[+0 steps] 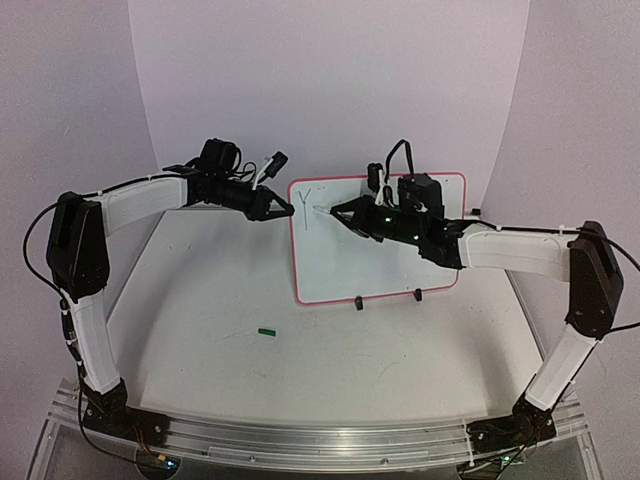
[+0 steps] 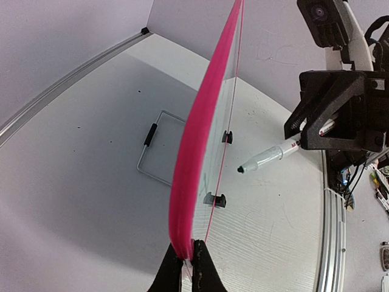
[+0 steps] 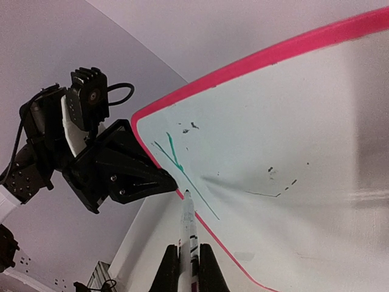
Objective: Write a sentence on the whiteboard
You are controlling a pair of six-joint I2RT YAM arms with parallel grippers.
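At the far middle of the table (image 1: pixel 200 300), the whiteboard (image 1: pixel 390 270) stands upright on its two black feet, its writing face turned toward the arms. The left gripper (image 2: pixel 191 258) is clenched on the red frame at the board's left edge, steadying it. The right gripper (image 3: pixel 188 258) is clamped around a marker (image 3: pixel 188 219), whose barrel juts forward between its fingers and points at the upper left corner of the writing face.

Step in hand: the writing has only begun. Of the sentence (image 1: pixel 305 201), a single green "Y" shows near the top left corner; the rest of the face carries only faint grey smudges. The marker tip sits just right of that letter, and in the left wrist view it appears to stand slightly clear of the surface, though contact cannot be ruled out.

Next move, as judged: the tip needs to shift a little to the right along the same line, meet the surface lightly and trace the second letter, while the left grip braces the board against the push. A small green piece (image 1: pixel 266 331), probably the cap, lies on the table nearer the arms.
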